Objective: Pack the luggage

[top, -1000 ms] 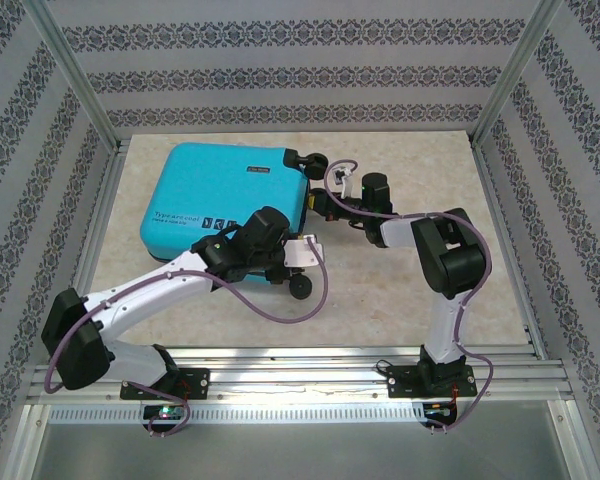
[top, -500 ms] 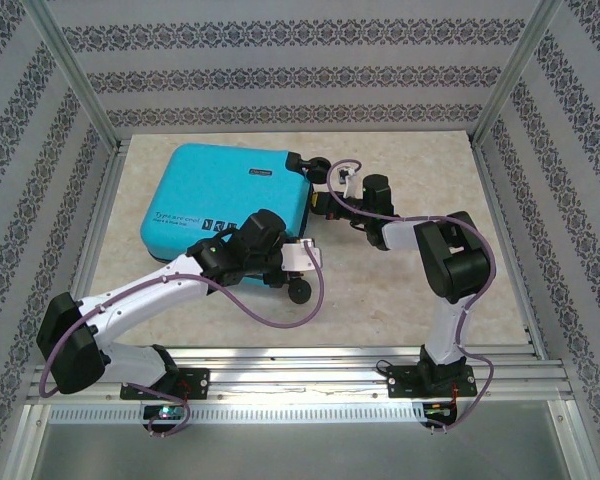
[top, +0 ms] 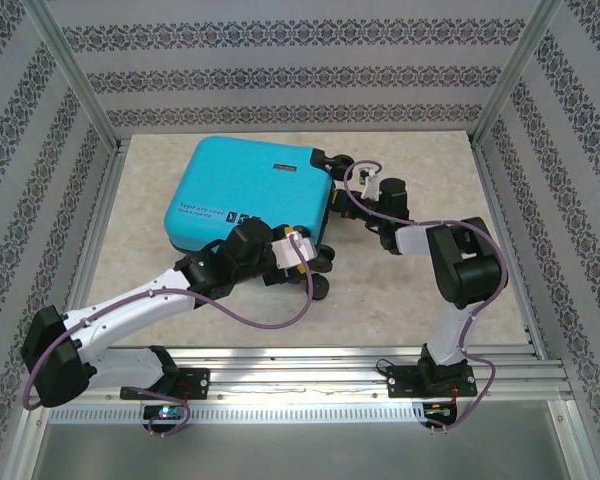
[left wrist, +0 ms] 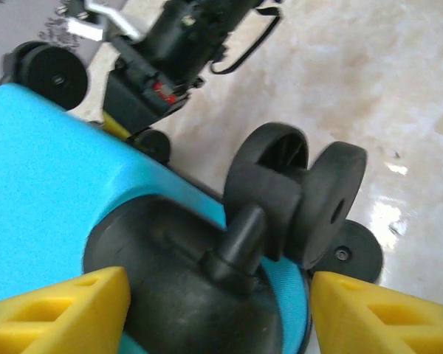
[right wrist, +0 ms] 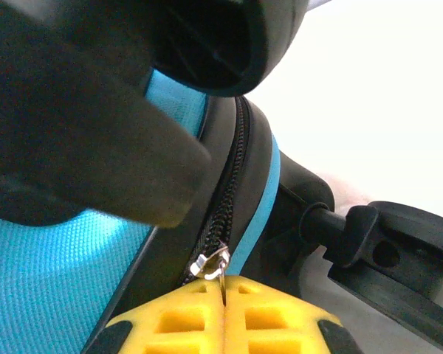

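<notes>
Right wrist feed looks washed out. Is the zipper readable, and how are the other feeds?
Right wrist: background blown white, near black part blurred, zipper pull sharp at the shut fingers. Left wrist: wheels fairly crisp, glare on table. Top external: evenly lit.

Left arm (top: 130, 305) lies low from the near-left base, elbow at near left, forearm running right and far toward centre. Left gripper (top: 310, 255) sits at centre with jaws spread wide, yellow fingertips (left wrist: 59, 310) at both bottom corners of the wrist view. Right arm (top: 460, 265) rises from the near-right base, bends at the elbow, forearm reaching left and far. Right gripper (top: 332, 205) has jaws closed, yellow pads (right wrist: 184, 317) pressed together and pinching a zipper pull (right wrist: 213, 263).
</notes>
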Robot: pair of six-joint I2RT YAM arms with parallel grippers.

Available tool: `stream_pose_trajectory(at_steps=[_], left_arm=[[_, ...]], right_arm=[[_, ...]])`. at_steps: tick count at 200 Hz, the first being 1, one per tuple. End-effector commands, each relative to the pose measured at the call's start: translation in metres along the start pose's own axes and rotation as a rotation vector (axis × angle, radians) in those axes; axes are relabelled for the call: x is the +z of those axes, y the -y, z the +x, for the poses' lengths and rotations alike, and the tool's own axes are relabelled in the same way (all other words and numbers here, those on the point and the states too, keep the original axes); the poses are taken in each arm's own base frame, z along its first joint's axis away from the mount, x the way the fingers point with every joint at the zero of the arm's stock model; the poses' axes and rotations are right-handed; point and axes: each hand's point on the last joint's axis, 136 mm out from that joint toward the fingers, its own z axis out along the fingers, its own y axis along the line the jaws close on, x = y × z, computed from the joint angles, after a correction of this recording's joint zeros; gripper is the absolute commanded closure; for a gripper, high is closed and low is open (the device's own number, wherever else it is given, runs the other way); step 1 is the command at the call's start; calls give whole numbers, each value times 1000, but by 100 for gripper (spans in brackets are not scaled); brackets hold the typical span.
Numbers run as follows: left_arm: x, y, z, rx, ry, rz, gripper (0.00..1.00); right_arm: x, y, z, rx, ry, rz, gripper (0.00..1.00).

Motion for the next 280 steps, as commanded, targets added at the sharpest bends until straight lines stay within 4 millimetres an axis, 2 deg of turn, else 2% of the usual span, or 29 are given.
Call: stream_pose_trajectory(at_steps=[1,54,123,154,178,201,234,253,280], left_arm=[[2,-25,25,-118,-45,-152,34],[-5,-71,72,-344,-92,-355,33],[-8,-109,111,-515,-122,-450,33],[-9,-126,124,-556,-154,-492,34],[-12,-134,125,-582,-156,-506,34],[-17,-135,118,-615,-139,-498,34],[-33,-138,106,-707,-110,-503,31],[-43,-134,99,-805,-82,-496,30],[-46,-115,91,-866,-75,-484,30]], right_arm=[[-21,14,-23,-7,117,91,100],[-47,7,-4,-34,102,114,100],[-65,-11,14,-65,87,106,100],[-70,-22,37,-88,39,116,100],[-75,-35,52,-122,16,123,100],[-77,-46,64,-169,-13,135,100],[-80,-54,67,-194,-18,133,100],[-78,-55,67,-194,-21,129,100],[-76,-54,68,-197,-23,128,100]])
